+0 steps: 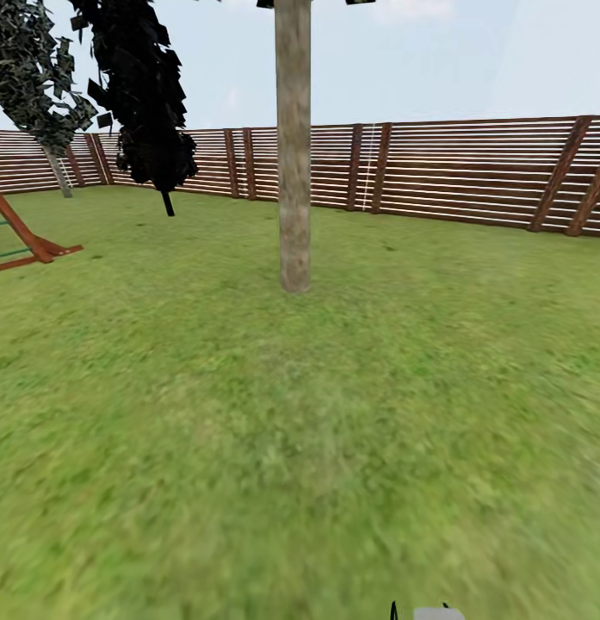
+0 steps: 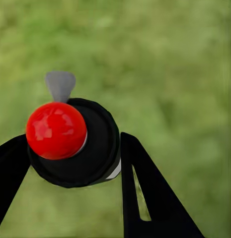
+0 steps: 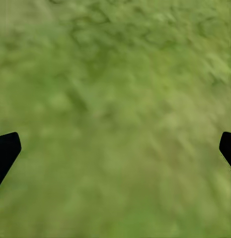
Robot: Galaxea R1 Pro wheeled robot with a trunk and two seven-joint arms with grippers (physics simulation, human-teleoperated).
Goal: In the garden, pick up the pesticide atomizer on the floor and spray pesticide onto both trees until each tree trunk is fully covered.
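We hold the pesticide atomizer (image 2: 75,144) clenched in our left gripper (image 2: 70,163), black fingers pressed against either side of its black body, red top facing the wrist camera, blurred grass behind it. Our right gripper (image 3: 115,148) hangs released over the lawn, fingertips spread wide with nothing between them. Ahead, the tree trunk (image 1: 293,146) stands upright on open lawn (image 1: 248,413) with nothing between it and us. Behind it runs the slatted fence (image 1: 472,168); a dark columnar tree (image 1: 145,95) and a red-brown play frame (image 1: 24,237) stand off to the left.
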